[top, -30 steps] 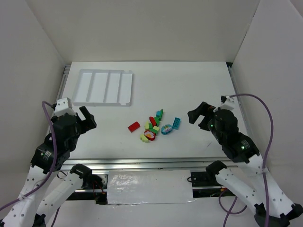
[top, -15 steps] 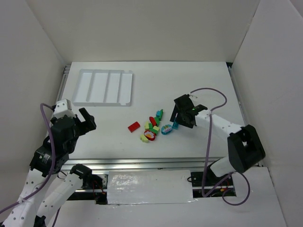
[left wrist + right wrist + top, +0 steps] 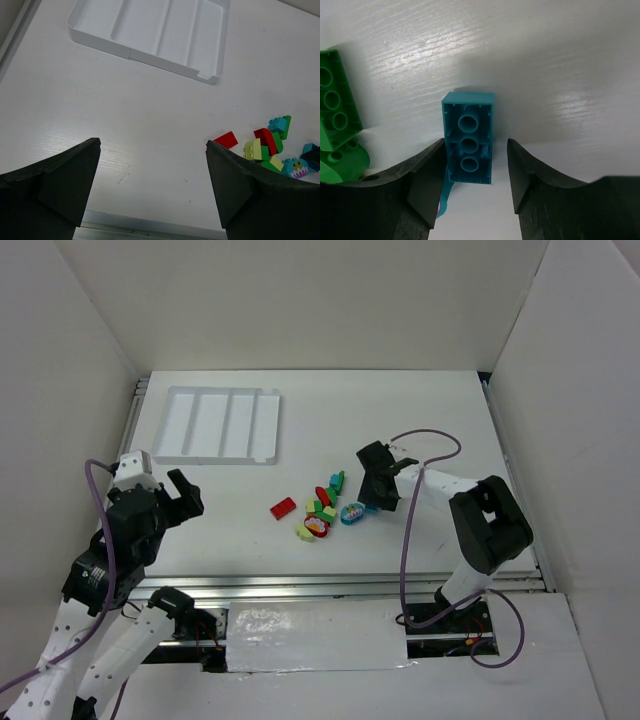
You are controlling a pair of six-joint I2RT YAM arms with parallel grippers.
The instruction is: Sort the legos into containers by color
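My right gripper (image 3: 476, 145) straddles one teal brick (image 3: 468, 120), one finger touching it, the other just clear. My left gripper (image 3: 152, 150) gapes wide, empty. One tray (image 3: 150, 56), four compartments (image 3: 135, 20).

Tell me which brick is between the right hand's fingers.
The teal brick, lying underside up with its hollow tubes showing; the green bricks lie off to its side.

Glossy plastic legos (image 3: 322, 508) on seemingly wood-grained table (image 3: 430, 420).

Green lego (image 3: 335, 102) partly beyond the view's edge
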